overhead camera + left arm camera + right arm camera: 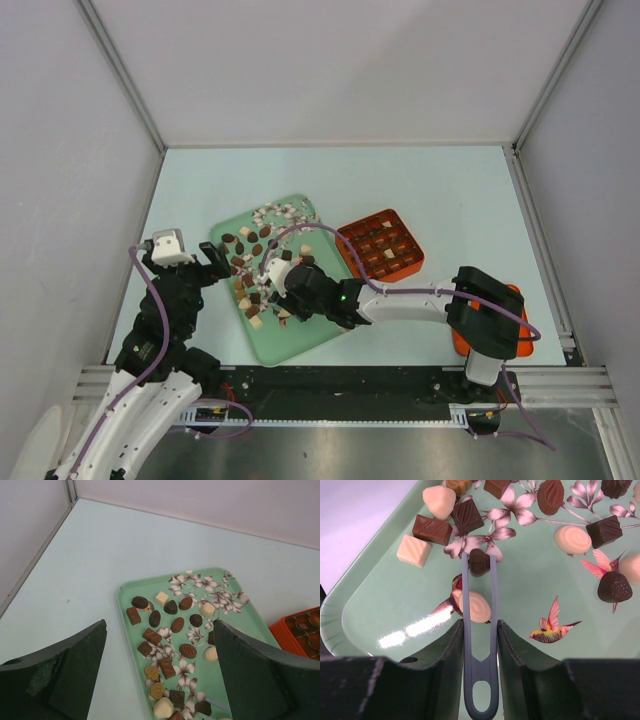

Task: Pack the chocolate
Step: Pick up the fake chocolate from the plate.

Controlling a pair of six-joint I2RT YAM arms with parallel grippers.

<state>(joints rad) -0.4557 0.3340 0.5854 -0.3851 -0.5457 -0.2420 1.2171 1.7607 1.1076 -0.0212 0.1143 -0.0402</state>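
Right end effector [480, 630] is clamped on slim grey tweezers [480, 690], whose tips pinch a small dark brown chocolate [479, 562] at the green flowered tray [385, 605]'s near corner, likely to carry it to the orange gridded box [380, 243] beside the tray; left end effector [160, 630] hangs open, empty.

Chocolate [177, 624]: bite-size pieces, dark, milk-brown and cream, square, oval or round, lying loose across the tray [120, 592], mostly its left half. One dark fluted piece [479, 562] sits between the tips of my tweezers [480, 672].
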